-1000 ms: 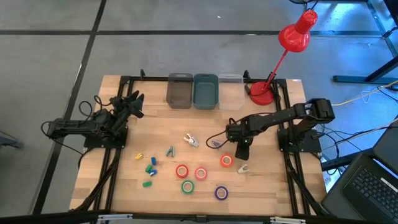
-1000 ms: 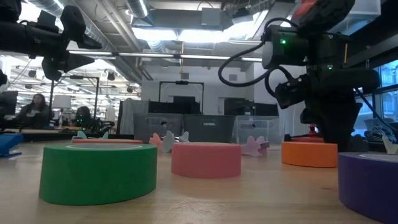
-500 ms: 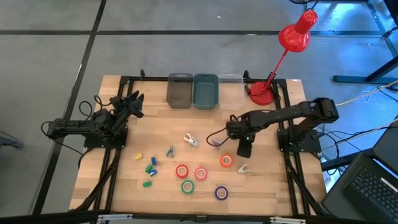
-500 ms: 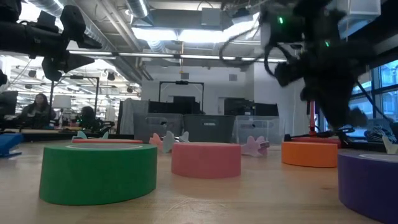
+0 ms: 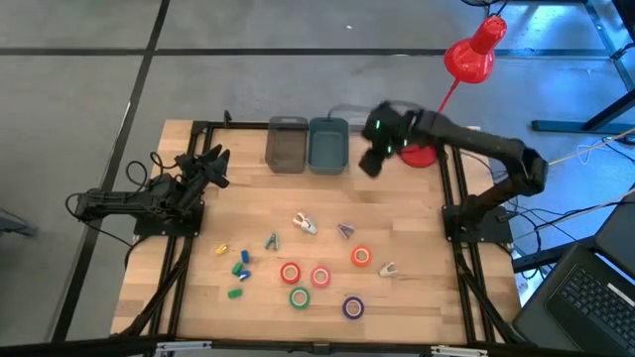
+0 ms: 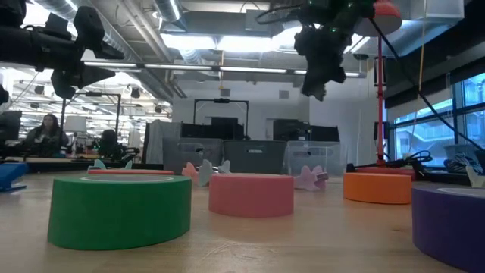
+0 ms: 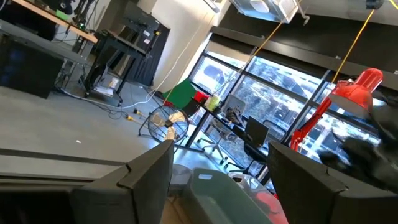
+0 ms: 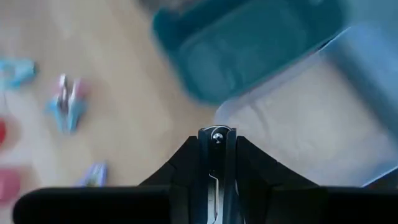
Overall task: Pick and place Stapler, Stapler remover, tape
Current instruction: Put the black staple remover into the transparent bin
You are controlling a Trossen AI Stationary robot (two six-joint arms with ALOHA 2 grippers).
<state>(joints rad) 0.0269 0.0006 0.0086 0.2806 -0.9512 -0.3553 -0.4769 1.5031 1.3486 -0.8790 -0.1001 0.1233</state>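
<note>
My right gripper [image 5: 369,164] hangs high over the far row of bins, near the clear bin [image 8: 298,137] and the teal bin [image 8: 261,43]. It is shut on a slim piece with a round metal rivet, which looks like a stapler remover [image 8: 213,138]. Other stapler removers [image 5: 305,223] [image 5: 344,230] [image 5: 271,241] [image 5: 387,268] lie on the table. Several tape rolls, among them orange [image 5: 361,257], green [image 5: 299,297] and purple [image 5: 353,307], lie flat near the front. Small staplers [image 5: 238,268] lie at front left. My left gripper [image 7: 221,186] waits open at the table's left. My right gripper pinches the stapler remover's rivet end [image 8: 213,134] between its two fingers. The fingers [image 6: 313,85] slant down from above. The piece is lifted clear of the table; how much of it hangs below the fingers does not show.
A grey bin [image 5: 286,146] stands left of the teal bin [image 5: 328,146] at the far edge. A red desk lamp [image 5: 418,151] stands at the far right, close behind my right arm. Bare wood lies between the bins and the scattered things.
My right gripper has risen from the table beside the orange tape and swung toward the far edge, ending over the bins. It has turned and stayed shut. The things on the table have not moved.
</note>
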